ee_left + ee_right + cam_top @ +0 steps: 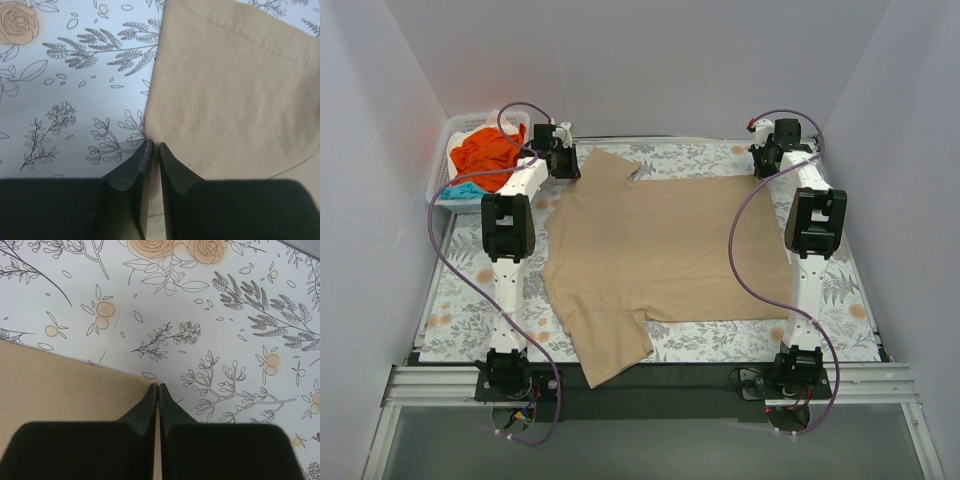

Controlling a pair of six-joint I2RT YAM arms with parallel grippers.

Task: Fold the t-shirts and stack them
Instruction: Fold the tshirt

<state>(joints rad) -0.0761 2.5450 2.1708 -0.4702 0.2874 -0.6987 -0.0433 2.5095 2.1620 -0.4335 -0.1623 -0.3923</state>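
Two arms reach to the far side of the table, and we find one tan t-shirt (665, 250) spread flat on the floral table cover (720, 342) between them. Its body fills the middle of the cover, one sleeve hangs over the near edge, and the other sleeve points toward the far left. The left gripper (563, 160) sits at that far sleeve. In the left wrist view its black fingers (135, 170) are drawn in to a thin slit at the cloth's edge, with tan fabric showing in the slit, so we read the left gripper (152, 145) as pinching the tan t-shirt (230, 90) where it meets the table cover (75, 100). The right gripper (767, 160) is at the shirt's far right corner. From the right wrist we see its fingers (172, 410) pressed together, the right gripper (156, 386) closed on the very tip of the tan t-shirt (55, 385), a sliver of tan between them and bare table cover (225, 340) beyond. At the far left, on the corner of the cover, a white basket (438, 170) holds a crumpled orange t-shirt (485, 150) with a teal piece (465, 190) beside it.
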